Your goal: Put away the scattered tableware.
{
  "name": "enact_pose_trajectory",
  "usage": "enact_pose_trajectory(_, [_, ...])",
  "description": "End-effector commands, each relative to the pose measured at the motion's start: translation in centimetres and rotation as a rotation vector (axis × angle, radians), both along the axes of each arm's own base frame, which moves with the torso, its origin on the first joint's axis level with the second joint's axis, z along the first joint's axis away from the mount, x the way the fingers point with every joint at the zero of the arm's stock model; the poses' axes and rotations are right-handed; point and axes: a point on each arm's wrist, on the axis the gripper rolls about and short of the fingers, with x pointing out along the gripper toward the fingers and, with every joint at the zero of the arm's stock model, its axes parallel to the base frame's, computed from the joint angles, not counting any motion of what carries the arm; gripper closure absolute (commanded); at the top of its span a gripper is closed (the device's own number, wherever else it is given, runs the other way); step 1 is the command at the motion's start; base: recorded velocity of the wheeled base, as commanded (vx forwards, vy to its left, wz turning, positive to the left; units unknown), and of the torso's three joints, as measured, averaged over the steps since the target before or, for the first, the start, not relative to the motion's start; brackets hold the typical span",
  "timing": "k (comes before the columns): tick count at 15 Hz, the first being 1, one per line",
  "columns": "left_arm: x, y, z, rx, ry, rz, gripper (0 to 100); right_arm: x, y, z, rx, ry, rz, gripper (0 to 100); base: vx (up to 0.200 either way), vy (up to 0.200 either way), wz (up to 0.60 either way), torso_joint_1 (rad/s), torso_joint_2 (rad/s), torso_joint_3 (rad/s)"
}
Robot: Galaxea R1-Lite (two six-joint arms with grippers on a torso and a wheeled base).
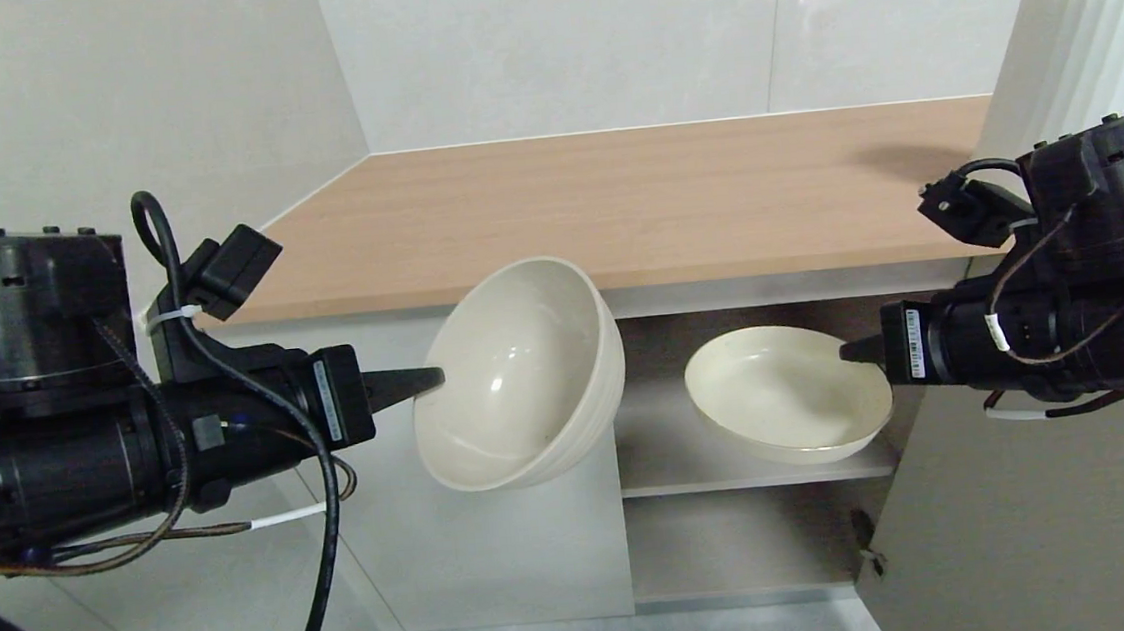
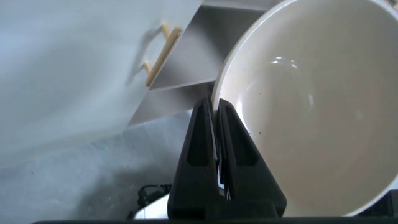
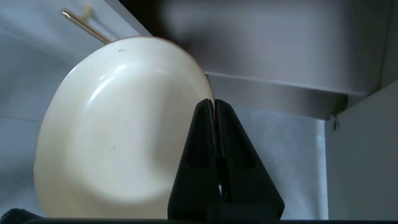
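Bowl (image 1: pixel 517 379) — deep, tipped on edge — hangs from left gripper (image 1: pixel 431 376), jaws closed on its rim. Right gripper (image 1: pixel 848 351) clamps rim of shallow dish (image 1: pixel 779 394), which extends ahead of it, in front of open cabinet shelf (image 1: pixel 654 464).

Deep bowl (image 2: pixel 311 99): its rim and far wall run out of the left wrist frame. The stretch of rim pinched by the left gripper (image 2: pixel 215 106) is covered by the jaws.

Shallow bowl (image 3: pixel 118 130): its near side passes behind the right gripper (image 3: pixel 215 104) and out of frame.

Head view: the deep bowl covers part of the table (image 1: pixel 633 200) front edge. The shallow bowl masks the shelf (image 1: pixel 663 448) behind it; contact with the shelf cannot be told. The cabinet door (image 1: pixel 1039 519) is cut by the frame edge.
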Motion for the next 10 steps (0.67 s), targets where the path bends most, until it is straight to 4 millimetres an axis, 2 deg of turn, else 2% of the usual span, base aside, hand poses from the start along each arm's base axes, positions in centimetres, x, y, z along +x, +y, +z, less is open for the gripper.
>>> enact_pose_trajectory(1, [0.03,-0.01,-0.02,0.000,0.001,0.000,100,0.12,0.07,-0.18,-0.002,0.006,0.002,100,0.000,0.000,0.00,-0.168,0.47,0.286])
enact_pose_trajectory(5, [0.03,-0.01,-0.02,0.000,0.001,0.000,100,0.21,0.12,-0.30,-0.004,0.010,0.002,100,0.000,0.000,0.00,-0.120,0.36,0.223])
enact_pose_trajectory(10, [0.00,0.00,0.02,-0.001,-0.001,0.000,100,0.54,0.30,-0.63,-0.009,0.021,0.001,100,0.000,0.000,0.00,-0.013,0.05,0.027])
